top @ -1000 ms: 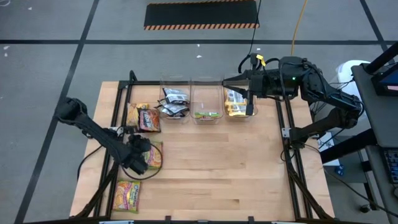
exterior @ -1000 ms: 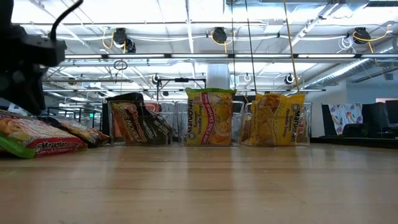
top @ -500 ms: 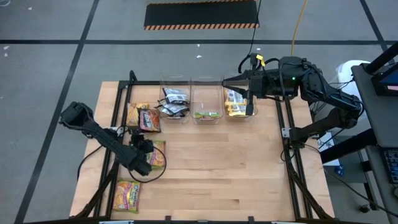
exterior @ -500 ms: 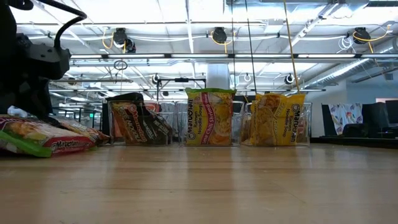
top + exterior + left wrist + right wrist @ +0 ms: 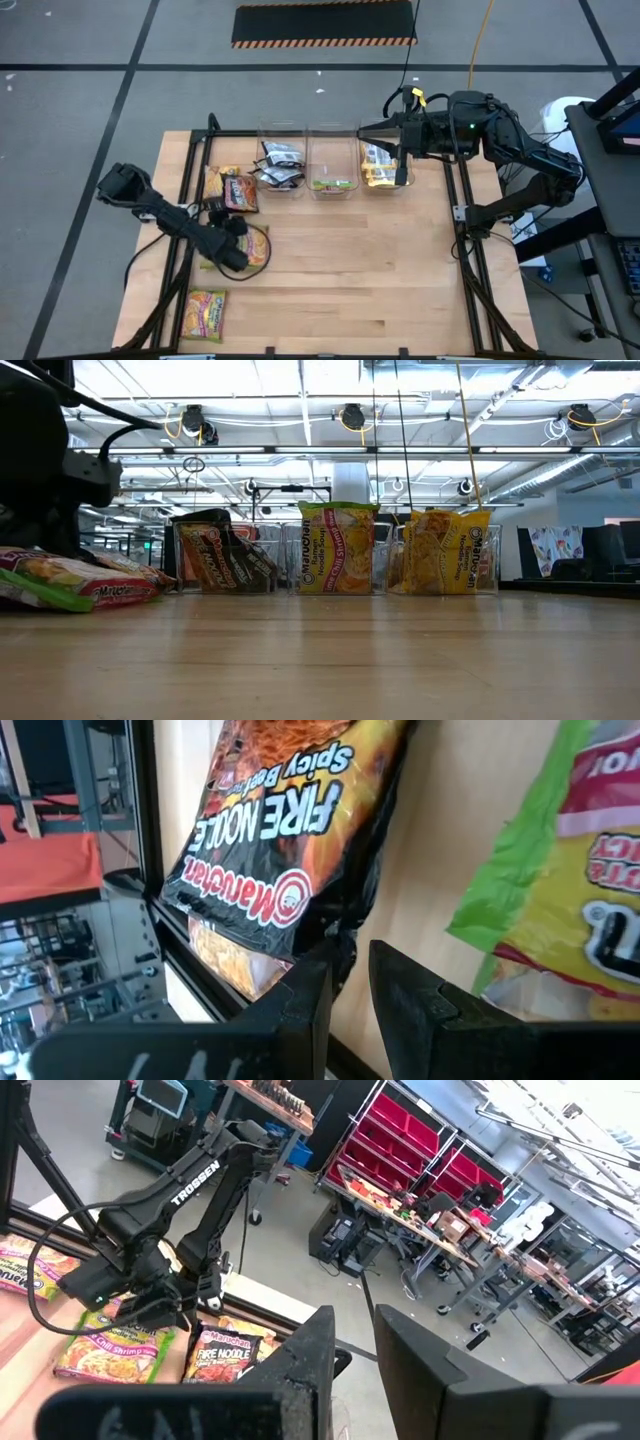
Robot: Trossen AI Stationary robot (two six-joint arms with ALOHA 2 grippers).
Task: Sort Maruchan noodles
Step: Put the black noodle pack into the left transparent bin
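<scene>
My left gripper (image 5: 232,228) (image 5: 348,982) is low over the table's left part, fingers a narrow gap apart. Just ahead of it lies a black Fire Noodle packet (image 5: 238,190) (image 5: 270,830), resting partly on a yellow-orange packet (image 5: 213,183). A lime-green packet (image 5: 255,248) (image 5: 80,585) (image 5: 570,860) lies flat beside the gripper. Another lime-green packet (image 5: 205,312) lies near the front edge. My right gripper (image 5: 362,128) (image 5: 352,1335) waits high over the far bins, fingers narrowly apart, nothing between them. My left gripper's fingertips (image 5: 310,982) stand at the black packet's near corner (image 5: 340,948), slanting down from the table's near side. I cannot tell whether they touch it. The packet lies flat on the table and on the yellow-orange packet.
Three clear bins stand in a row at the far edge: the left bin (image 5: 282,128) holds black packets (image 5: 220,560), the middle bin (image 5: 332,128) a lime-green one (image 5: 338,550), the right bin (image 5: 400,185) yellow ones (image 5: 445,552). Dark frame rails (image 5: 190,180) run along both table sides.
My left gripper has sunk and gone toward the far edge, up to the black packet. The lime-green packet beside it has slid a little toward the table's right. My right arm has kept still.
</scene>
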